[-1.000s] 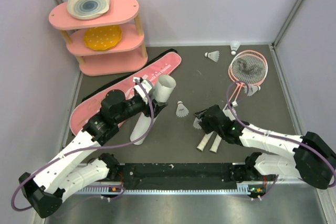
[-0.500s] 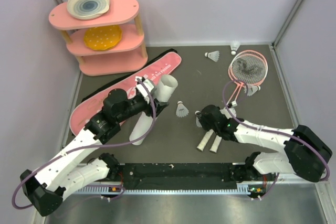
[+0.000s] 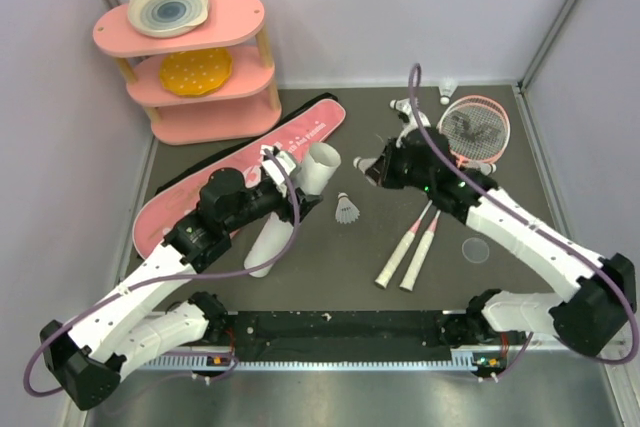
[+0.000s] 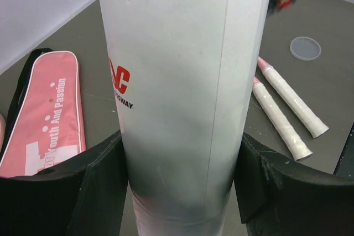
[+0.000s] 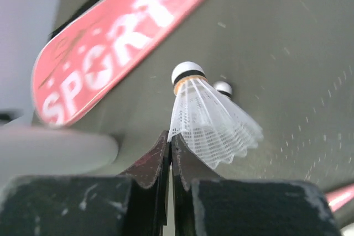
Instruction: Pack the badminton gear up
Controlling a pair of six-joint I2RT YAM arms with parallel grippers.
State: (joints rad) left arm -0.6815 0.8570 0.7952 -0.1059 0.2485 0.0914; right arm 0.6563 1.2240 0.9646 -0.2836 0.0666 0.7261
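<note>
The left gripper (image 4: 182, 178) clasps the tube (image 4: 177, 81), tilted mouth-up toward the far right, likely for loading. The right gripper (image 5: 170, 136) pinches a shuttlecock (image 5: 213, 120) by its feathers, near that mouth.

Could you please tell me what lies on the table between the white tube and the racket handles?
A single shuttlecock, seen in the top view.

Overhead view, two close wrist views
</note>
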